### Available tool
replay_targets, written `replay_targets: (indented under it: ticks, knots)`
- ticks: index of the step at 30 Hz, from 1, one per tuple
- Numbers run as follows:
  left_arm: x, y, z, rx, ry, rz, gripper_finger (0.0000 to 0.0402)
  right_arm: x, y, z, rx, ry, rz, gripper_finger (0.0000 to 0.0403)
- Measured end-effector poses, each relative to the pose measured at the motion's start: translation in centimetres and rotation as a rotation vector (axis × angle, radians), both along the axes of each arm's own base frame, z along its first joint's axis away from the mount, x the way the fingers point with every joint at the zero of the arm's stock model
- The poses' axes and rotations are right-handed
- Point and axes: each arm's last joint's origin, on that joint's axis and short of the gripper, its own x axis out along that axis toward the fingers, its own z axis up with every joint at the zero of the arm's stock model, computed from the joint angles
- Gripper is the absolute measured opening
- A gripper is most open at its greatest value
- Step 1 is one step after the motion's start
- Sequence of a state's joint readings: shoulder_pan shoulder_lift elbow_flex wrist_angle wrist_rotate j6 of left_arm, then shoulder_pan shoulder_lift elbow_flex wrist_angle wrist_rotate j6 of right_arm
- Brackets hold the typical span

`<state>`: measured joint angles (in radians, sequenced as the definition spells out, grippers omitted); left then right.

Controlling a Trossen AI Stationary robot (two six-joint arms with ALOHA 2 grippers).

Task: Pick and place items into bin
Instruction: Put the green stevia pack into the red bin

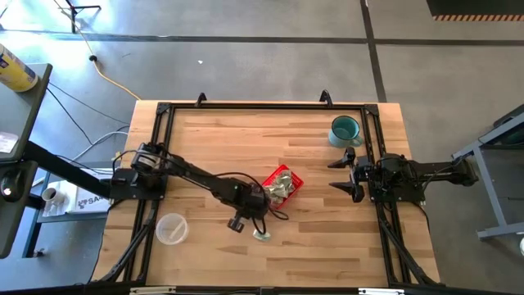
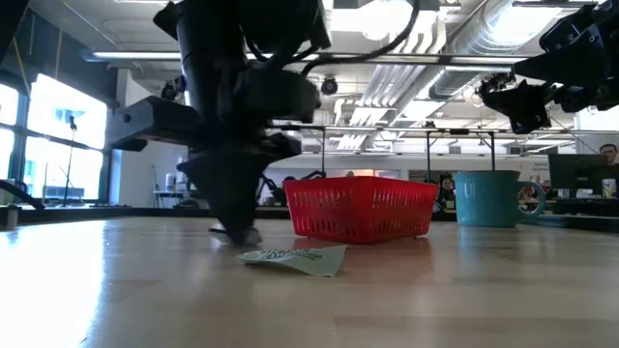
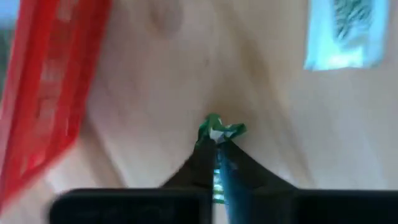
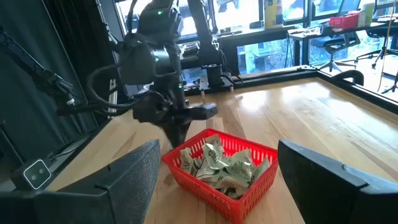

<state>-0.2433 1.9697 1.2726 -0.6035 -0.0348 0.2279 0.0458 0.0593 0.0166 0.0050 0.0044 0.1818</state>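
The red mesh basket point(image 1: 293, 177) stands mid-table, piled with pale green-and-white packets point(image 4: 225, 165). My left gripper point(image 1: 237, 222) reaches down just near-left of it, shut on one crumpled packet point(image 3: 219, 129), its fingertips low at the tabletop point(image 2: 240, 232). Another packet point(image 2: 295, 258) lies flat on the wood beside it, also seen in the high view point(image 1: 262, 235). My right gripper point(image 1: 344, 174) hovers open and raised at the right side, facing the basket, touching nothing. My left gripper pinches the small packet between its two fingertips, coming from above and pointing down. A crumpled green-and-white end point(image 3: 224, 129) sticks out past the fingertips. The packet sits right at the tabletop; whether it is lifted clear, I cannot tell.
A clear plastic cup point(image 1: 172, 229) stands near the left front of the table. A teal mug point(image 1: 345, 129) stands at the far right, close to my right arm. A black frame rail point(image 1: 262, 105) runs around the table's edges. Bare wood lies between basket and mug.
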Motion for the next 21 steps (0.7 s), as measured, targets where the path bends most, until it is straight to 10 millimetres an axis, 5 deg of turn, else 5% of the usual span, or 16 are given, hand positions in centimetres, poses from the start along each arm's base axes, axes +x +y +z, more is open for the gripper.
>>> replay_targets:
  ticks: [2, 7, 17, 21]
  knots:
    - [-0.4, 0.2, 0.4, 0.012, 0.055, 0.03, 0.0026, 0.0, 0.0, 0.0, 0.0, 0.0, 0.0, 0.0314]
    - [-1.7, 0.6, 1.8, 0.067, 0.194, 0.085, 0.0054, 0.0, 0.0, 0.0, 0.0, 0.0, 0.0, 0.0314]
    - [3.2, 5.5, 9.3, -0.119, -0.375, 0.239, 0.0033, 0.1, 0.0, -0.1, -0.001, 0.011, -0.001, 0.0314]
    - [4.8, 7.1, 8.2, -0.172, -0.442, 0.258, 0.0092, 0.1, 0.0, -0.1, 0.0, 0.009, -0.001, 0.0314]
